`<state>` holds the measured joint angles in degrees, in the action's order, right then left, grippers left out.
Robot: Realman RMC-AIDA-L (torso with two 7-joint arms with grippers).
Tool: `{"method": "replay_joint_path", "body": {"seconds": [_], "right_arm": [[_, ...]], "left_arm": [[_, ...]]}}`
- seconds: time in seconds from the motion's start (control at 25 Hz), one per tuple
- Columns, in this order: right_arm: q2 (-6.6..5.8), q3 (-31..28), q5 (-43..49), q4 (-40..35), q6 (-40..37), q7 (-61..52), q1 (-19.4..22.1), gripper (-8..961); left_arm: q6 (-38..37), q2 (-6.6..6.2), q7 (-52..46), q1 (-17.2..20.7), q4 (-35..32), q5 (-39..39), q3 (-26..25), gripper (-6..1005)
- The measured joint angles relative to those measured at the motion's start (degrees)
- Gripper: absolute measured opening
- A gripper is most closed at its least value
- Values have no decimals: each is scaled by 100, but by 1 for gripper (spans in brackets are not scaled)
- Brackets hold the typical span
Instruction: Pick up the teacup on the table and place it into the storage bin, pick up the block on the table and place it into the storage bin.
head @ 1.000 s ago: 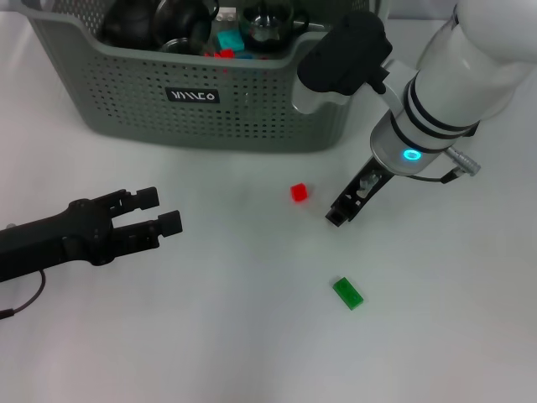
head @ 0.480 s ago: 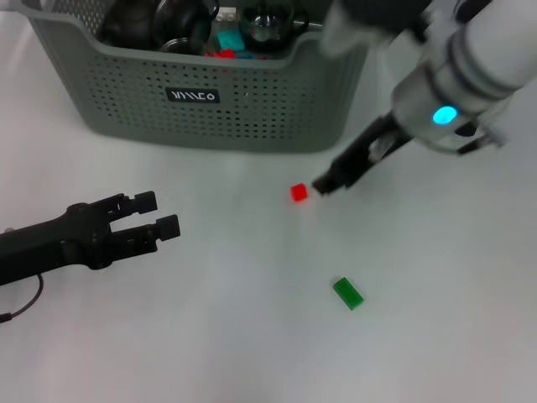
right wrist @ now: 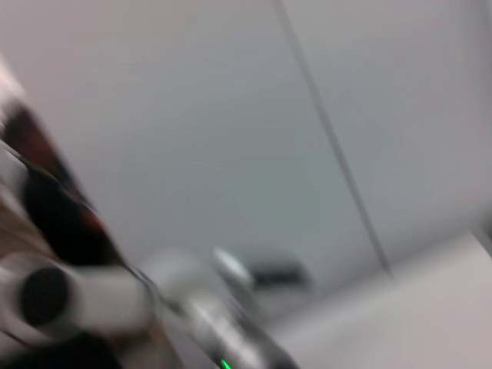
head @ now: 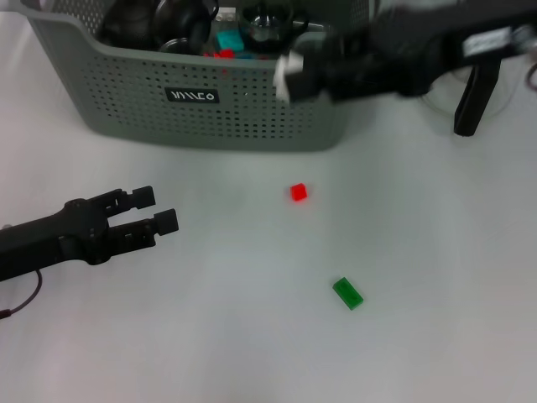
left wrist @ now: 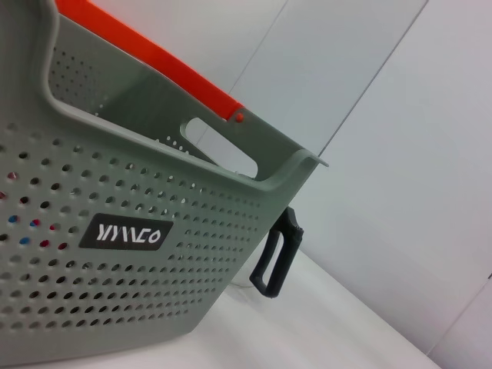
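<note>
The white table (head: 252, 353) carries the grey-green storage bin (head: 252, 109) at its far side; dark glassware and small teal and red pieces lie inside, though no teacup can be told apart among them. The left wrist view shows the bin's perforated wall and black label (left wrist: 127, 233) close up, with a black handle (left wrist: 278, 254) just beyond its corner.

The right arm (head: 394, 50) stretches sideways, raised above the bin's near right corner; it is blurred, and whether the right gripper is open or closed cannot be told.

The left arm reaches in low from the left edge, its left gripper (head: 155, 208) pointing toward the table's middle, fingers widely parted and holding nothing.

A green block (head: 348, 293) lies near the middle, tilted. A smaller red block (head: 299, 192) sits between it and the bin, apart from both.
</note>
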<state>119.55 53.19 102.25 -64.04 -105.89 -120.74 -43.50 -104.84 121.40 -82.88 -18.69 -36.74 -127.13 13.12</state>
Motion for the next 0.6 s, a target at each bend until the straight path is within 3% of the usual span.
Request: {"method": "replay_joint_path", "body": {"seconds": [0.12,0.32,0.48,0.6], "right_arm": [[-2,-418,-922,68,-222,194,22,432],[-25,-621,-1296,-227,952,99,-12,430],[-152,-23,-167,-579,2444,-489,-326,430],[-245,485,1320,-546,3155,-1296,-875,431]], "left_arm": [[-2,-1,0,-4,0,1,2,795],[-32,-3,0,1,0,-9,-19,795],[-38,-4,-43,25,-10,2,-27,795],[-44,-17,-106,-3,-13,3,-28,795]]}}
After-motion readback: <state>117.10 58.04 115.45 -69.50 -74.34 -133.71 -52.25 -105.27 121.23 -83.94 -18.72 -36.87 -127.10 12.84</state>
